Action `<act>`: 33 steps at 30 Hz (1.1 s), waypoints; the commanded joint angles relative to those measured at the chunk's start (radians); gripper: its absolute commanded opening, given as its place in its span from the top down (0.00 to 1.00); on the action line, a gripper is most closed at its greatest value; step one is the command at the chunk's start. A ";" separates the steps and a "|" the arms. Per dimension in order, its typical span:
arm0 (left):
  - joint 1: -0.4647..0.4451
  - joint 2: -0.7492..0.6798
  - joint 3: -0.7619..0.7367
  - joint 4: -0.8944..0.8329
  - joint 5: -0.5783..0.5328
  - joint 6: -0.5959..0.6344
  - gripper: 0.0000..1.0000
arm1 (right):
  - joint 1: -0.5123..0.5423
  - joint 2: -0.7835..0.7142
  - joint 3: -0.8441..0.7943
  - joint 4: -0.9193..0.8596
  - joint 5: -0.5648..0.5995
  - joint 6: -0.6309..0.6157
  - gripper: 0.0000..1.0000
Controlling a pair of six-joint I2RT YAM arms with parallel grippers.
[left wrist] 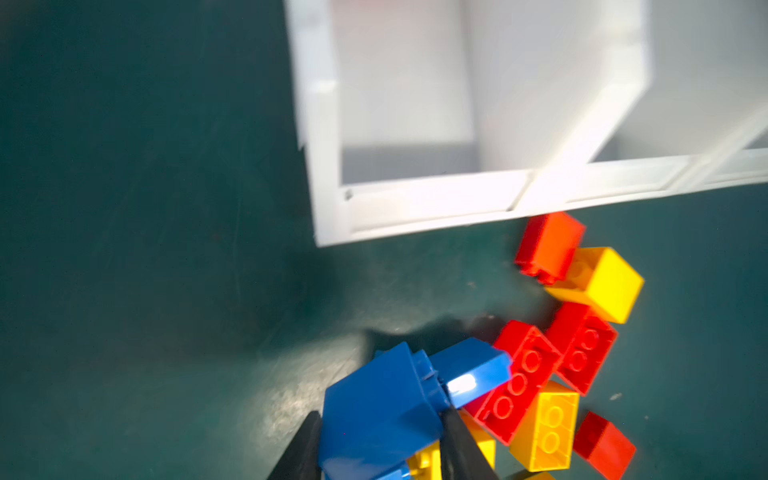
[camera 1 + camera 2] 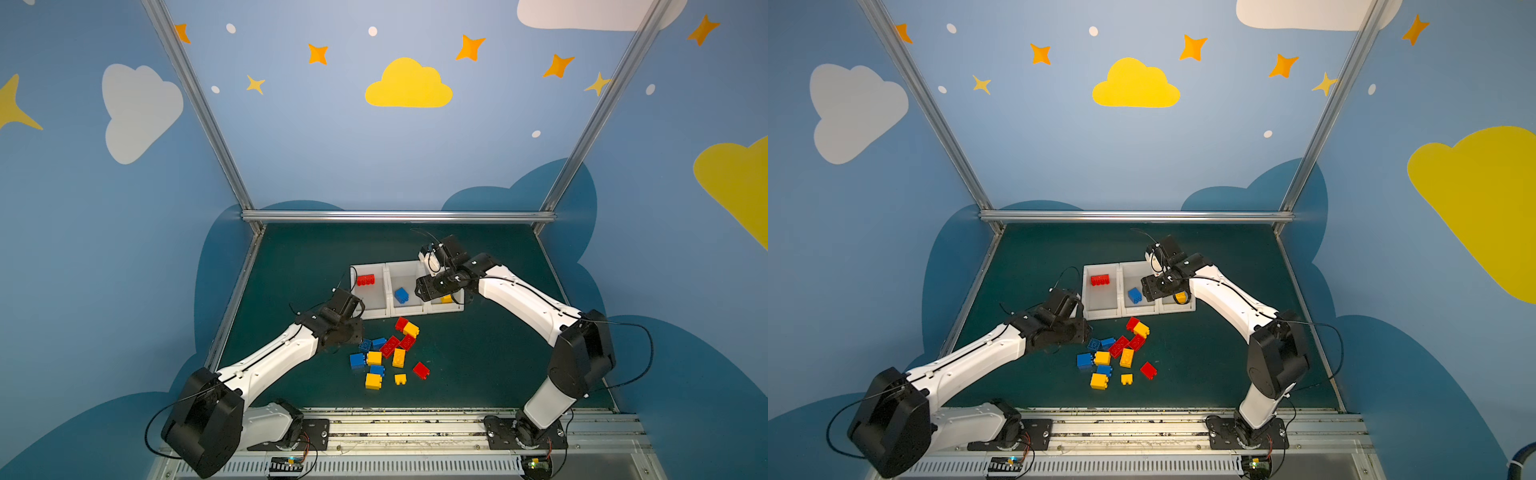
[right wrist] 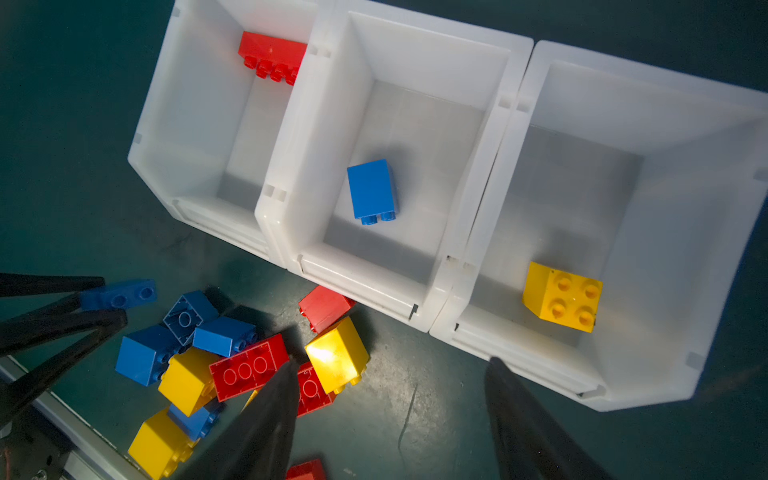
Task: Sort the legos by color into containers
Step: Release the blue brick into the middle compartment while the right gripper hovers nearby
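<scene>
in both top views three white plastic bins are seen side by side on the dark green table mat (image 2: 478, 353): a long red studded brick (image 2: 365, 279) lies in the left bin (image 2: 374, 313), a small blue brick (image 2: 401, 295) in the middle bin (image 2: 409, 311) and a yellow brick (image 2: 446, 299) in the right bin (image 2: 448, 308), and a loose pile of red, blue and yellow bricks (image 2: 390, 353) is spread just in front of them. in the left wrist view the left pincer (image 1: 380, 417) is shown clenched on a blue plastic building brick (image 1: 376, 403), which sits tilted between the black fingers (image 1: 461, 444) and juts past their tips toward the bins; a second blue brick (image 1: 473, 368) lies on the mat below. in the right wrist view the right pincer (image 3: 392, 361) is seen released and empty, hanging above the mat just before the wall shared by the middle and right bins. the grip is judged shaky: since the brick is held askew, it could be twisted loose on the way. the left bin, holding red, is nearest, so an early drop would missort it, and the right arm (image 2: 519, 295), poised over the middle bin, could be struck.
</scene>
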 commanded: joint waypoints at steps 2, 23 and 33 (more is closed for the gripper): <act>-0.013 0.044 0.094 0.004 0.009 0.076 0.58 | -0.019 -0.064 -0.024 0.007 0.010 0.007 0.29; -0.052 0.618 0.713 0.063 0.183 0.238 0.57 | -0.128 -0.224 -0.153 -0.023 0.013 0.003 0.29; -0.052 0.710 0.797 0.055 0.197 0.227 0.45 | -0.153 -0.248 -0.157 -0.046 0.013 -0.009 0.29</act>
